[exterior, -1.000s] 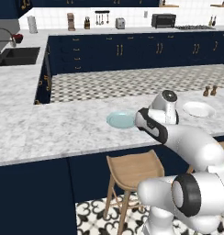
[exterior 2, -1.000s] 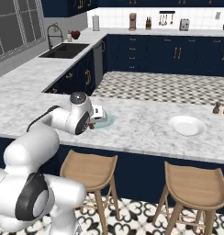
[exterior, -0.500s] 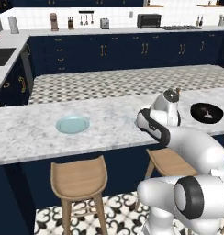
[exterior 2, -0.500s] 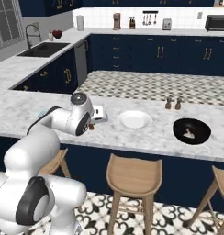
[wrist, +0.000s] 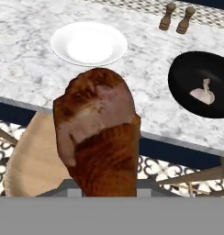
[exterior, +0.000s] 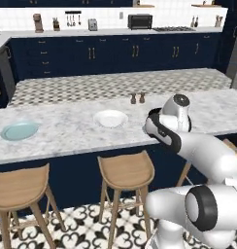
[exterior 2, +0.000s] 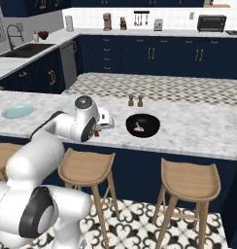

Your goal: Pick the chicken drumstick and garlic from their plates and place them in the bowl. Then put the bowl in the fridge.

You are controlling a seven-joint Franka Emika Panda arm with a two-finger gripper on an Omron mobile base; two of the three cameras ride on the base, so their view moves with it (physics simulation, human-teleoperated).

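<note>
from the hand view i've got the chicken drumstick (wrist: 99,137) right up against the lens, its fat reddish-brown end standing up from the bottom of the picture. the jaws are partly closed around it and it is held clear of the table (wrist: 22,69), out over the near edge with a wooden stool (wrist: 31,160) below. the fingertips themselves are hidden behind the meat, so i can't see the contact.

beyond the drumstick, the white plate (wrist: 89,43) sits bare on the marble. to its right is the black bowl (wrist: 203,89), well apart from the plate, and the garlic (wrist: 202,93) lies inside it as a pale bulb with a thin stem. two small wooden shakers (wrist: 177,18) stand side by side past both.

in the right base view i see the bowl (exterior 2: 143,125) in front of the shakers (exterior 2: 135,100), with the arm's hand just to its left over the table edge, and the light blue plate (exterior 2: 17,111) far off to the left. the left base view shows the white plate (exterior: 110,118) mid-table and the blue one (exterior: 18,130) at the left end.
</note>
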